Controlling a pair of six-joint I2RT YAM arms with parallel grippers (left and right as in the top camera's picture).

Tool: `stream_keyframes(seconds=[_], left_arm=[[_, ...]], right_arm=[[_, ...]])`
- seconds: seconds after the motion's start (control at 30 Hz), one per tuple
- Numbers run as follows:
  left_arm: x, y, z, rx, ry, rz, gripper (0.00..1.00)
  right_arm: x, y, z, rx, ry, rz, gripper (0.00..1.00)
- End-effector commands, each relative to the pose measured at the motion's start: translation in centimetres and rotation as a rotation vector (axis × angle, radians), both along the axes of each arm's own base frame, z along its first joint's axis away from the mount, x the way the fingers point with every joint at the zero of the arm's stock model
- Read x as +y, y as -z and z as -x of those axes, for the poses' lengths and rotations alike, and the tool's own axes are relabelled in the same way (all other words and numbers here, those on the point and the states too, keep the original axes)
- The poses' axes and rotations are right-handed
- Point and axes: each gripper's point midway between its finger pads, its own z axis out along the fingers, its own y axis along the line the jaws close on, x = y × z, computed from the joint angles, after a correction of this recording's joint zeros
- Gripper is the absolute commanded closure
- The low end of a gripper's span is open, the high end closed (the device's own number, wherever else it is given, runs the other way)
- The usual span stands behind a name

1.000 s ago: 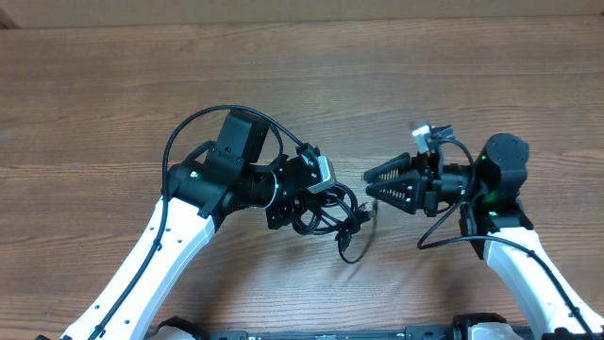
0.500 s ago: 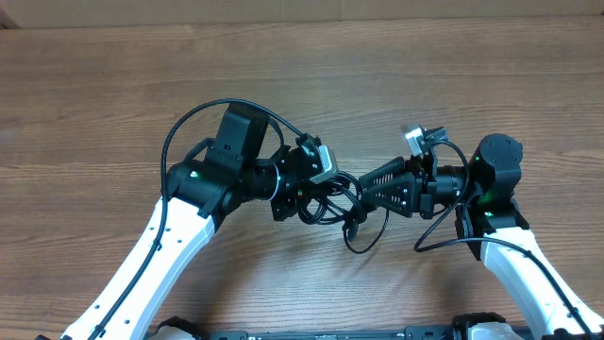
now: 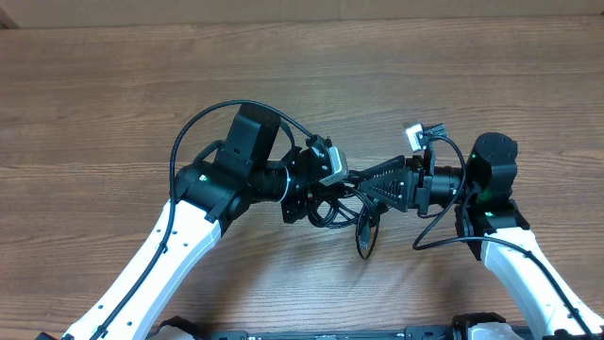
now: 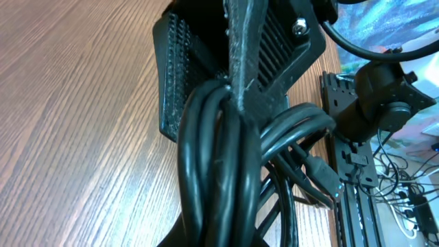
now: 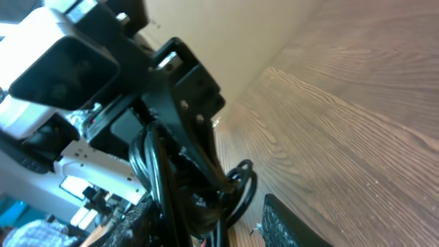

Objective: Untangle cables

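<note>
The left gripper (image 3: 326,196) is clamping shut on the cables (image 3: 342,212), holding the black bunch over the middle of the wooden table (image 3: 113,94), with 1 loop (image 3: 366,241) drooping toward the near edge. The right gripper (image 3: 357,189) is pointing in from the right, its 2 fingers (image 5: 291,223) standing apart and straddling the bunch beside the left fingertips. Whether they are touching the cords is unclear.

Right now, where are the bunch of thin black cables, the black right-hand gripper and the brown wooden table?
Bunch of thin black cables (image 4: 212,165): left wrist view, on the bunched strands.
Black right gripper (image 3: 360,187): overhead view, midway between its fingertips.
Brown wooden table (image 3: 113,85): overhead view, bare top.
</note>
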Motion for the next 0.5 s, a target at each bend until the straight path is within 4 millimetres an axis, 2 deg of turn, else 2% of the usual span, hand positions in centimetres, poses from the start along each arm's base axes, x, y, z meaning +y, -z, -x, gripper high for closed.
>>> stream_keyframes(seconds=[0.0,0.17,0.47], left_arm=[[-1.3,-1.8,1.6,0.006,0.082,0.08,0.96],[-1.3,-1.8,1.6,0.006,0.08,0.08,0.96],[-1.7,-2.5,1.3,-0.005,0.079,0.112,0.96]], right_arm=[[0.0,0.8,-1.4,-0.014,0.08,0.042,0.57],[-0.3,2.0,-1.8,0.016,0.119,0.074,0.57],[-0.2,2.3,-1.8,0.032,0.125,0.081,0.57]])
